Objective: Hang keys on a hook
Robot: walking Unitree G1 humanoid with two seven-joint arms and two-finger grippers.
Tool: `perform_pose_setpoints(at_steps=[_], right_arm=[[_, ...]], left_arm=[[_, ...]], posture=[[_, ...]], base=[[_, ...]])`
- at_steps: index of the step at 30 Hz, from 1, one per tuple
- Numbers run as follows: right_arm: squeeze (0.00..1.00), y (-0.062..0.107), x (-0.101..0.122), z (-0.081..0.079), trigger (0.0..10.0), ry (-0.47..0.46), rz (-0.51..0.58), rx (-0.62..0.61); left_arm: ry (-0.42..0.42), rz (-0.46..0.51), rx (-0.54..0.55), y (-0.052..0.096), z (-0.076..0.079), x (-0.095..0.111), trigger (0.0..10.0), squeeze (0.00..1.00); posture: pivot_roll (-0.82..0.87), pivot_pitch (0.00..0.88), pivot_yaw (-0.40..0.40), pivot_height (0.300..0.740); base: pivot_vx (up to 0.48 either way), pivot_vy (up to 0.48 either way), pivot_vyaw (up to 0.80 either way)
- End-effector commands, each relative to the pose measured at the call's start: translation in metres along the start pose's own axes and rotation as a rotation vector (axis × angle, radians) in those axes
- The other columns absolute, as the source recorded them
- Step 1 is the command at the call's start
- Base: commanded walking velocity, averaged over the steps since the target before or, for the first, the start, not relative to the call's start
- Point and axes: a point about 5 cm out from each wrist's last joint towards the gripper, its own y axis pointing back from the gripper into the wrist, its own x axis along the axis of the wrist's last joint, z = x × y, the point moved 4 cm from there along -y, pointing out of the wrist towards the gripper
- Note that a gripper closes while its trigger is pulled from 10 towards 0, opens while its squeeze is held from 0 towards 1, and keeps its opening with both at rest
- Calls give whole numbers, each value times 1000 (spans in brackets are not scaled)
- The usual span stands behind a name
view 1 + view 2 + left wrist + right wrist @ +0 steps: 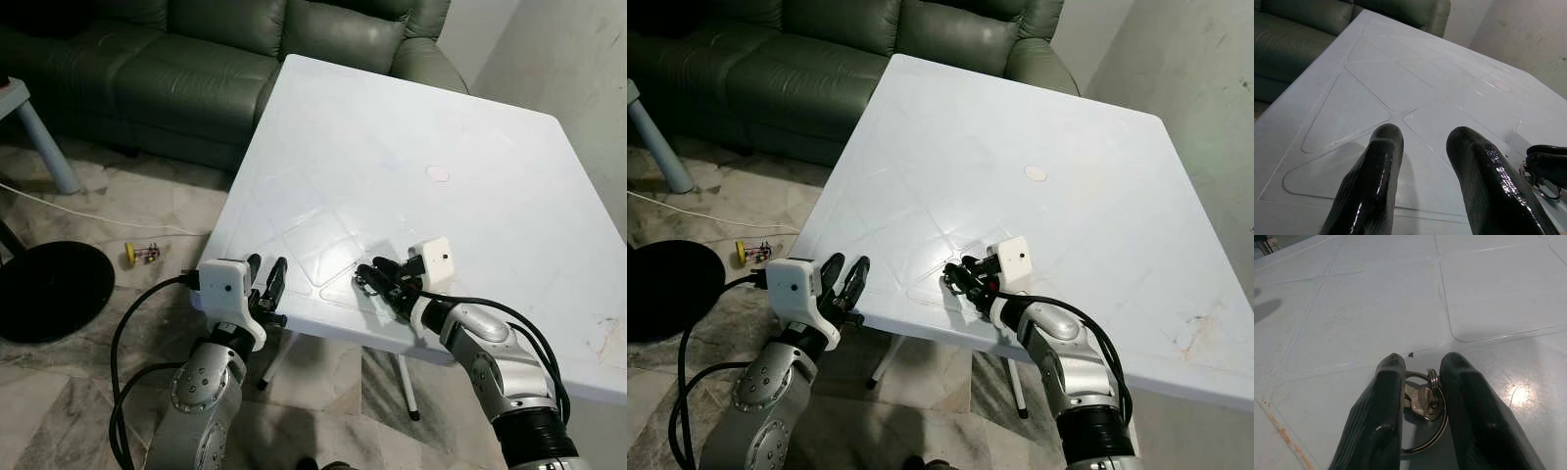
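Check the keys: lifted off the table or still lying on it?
Still lying on it. The keys rest flat on the white table, ring against its surface, between the right gripper's fingers, which straddle the bunch.

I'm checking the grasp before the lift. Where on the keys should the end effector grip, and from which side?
Grip the keys across the key blade and small ring, where they bunch inside the big flat ring. They lie flat on the white table, so coming from above along the near edge suits them. The right end effector already straddles that bunch, fingers on either side. The left end effector hovers open at the table's edge.
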Motion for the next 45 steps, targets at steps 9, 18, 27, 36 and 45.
perform_pose_setpoints(at_steps=[9, 18, 27, 36, 45], right_arm=[[0, 4, 1, 9, 549, 20, 0, -29], [0, 3, 2, 10, 0, 25, 4, -34], [0, 3, 31, 18, 0, -11, 179, -117], [0, 15, 86, 36, 0, -193, 488, -261], [0, 35, 104, 44, 10000, -147, 549, -348]], left_arm=[[23, 2, -11, -2, 9, 0, 10000, 0], [20, 3, -8, -3, 8, 1, 10000, 0], [21, 25, 5, -13, 4, 8, 10000, 0], [0, 100, 40, -48, -6, 37, 10000, 0], [-56, 172, 64, -70, -34, 65, 10000, 0]], posture=[[185, 145, -167, 740], [185, 146, -166, 740], [182, 133, -155, 740], [169, 97, -138, 740], [134, 58, -111, 740]], base=[[0, 0, 0], [0, 0, 0], [0, 0, 0], [0, 0, 0], [0, 0, 0]])
